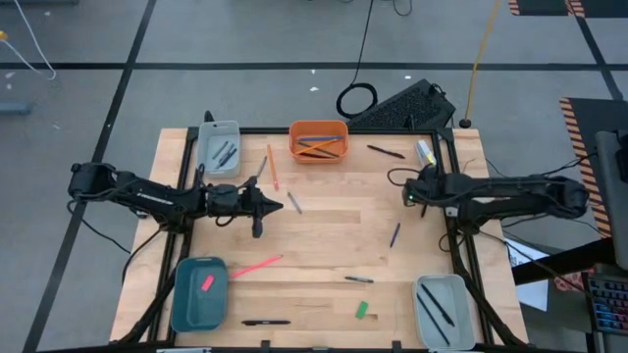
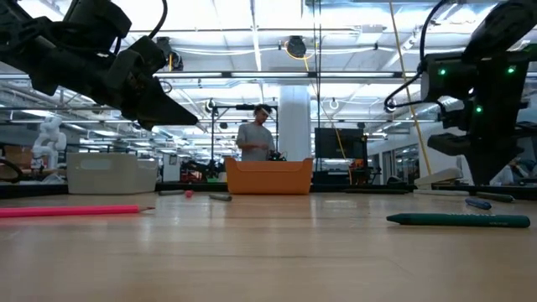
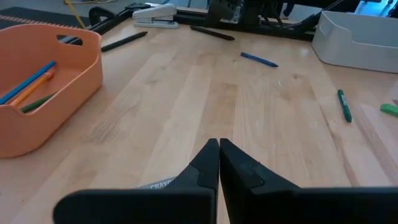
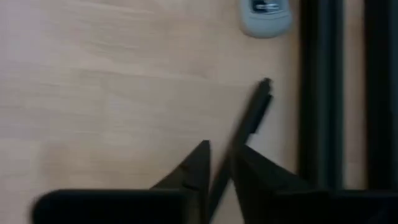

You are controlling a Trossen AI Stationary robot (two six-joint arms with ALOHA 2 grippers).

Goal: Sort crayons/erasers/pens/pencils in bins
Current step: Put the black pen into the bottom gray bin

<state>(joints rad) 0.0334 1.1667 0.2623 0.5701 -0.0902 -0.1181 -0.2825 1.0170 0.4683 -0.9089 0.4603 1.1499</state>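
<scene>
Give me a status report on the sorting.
Left gripper shut, raised mid-table. Right gripper closing on black pen at right edge. Green eraser, pink pencil loose; nothing blocking.

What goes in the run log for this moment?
left gripper: shut, over grey crayon | right gripper: closing on black pen | green eraser: unsorted

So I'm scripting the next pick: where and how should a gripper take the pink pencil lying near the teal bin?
Grip the pink pencil at mid-shaft, coming straight down from above. It lies flat and slanted on bare wood, one end close to the teal bin, so turn the fingers across its slant. The middle is clear of the bin and should balance best. The left gripper looks nearer.
</scene>
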